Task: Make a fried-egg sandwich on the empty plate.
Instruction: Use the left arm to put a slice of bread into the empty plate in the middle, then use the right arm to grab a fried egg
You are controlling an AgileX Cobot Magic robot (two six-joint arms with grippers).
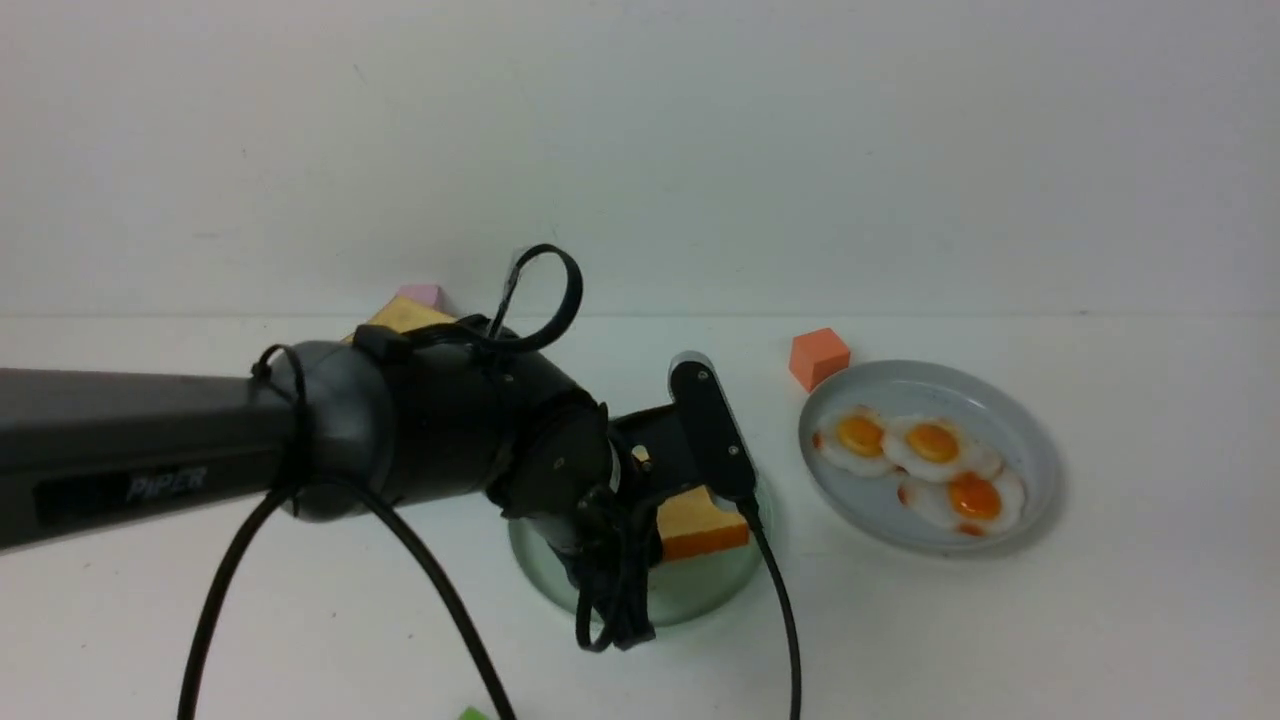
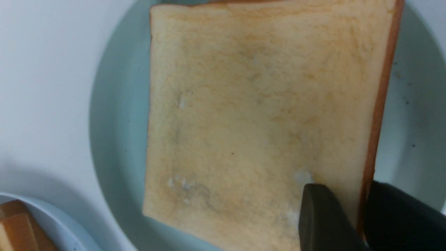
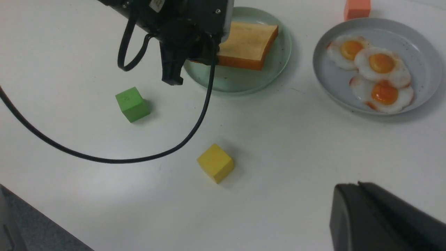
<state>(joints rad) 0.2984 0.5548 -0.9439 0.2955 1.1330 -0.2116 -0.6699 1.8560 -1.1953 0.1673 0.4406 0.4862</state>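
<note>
- The black tubular forearm of the left arm (image 1: 130, 450) carries pale grey capital lettering on its side, "PIPER", readable in the front view.
- A small white sticker (image 3: 157, 3) on that arm's black wrist housing, seen in the right wrist view, bears dark print too small to read.
- The green cube (image 3: 132, 104) shows a faint mark on its top face, which is not legible.

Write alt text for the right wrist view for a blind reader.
A toast slice sits over the mint-green plate, partly hidden by the left arm. Nearby, a grey plate holds three fried eggs; green, yellow and orange cubes dot the table.
</note>
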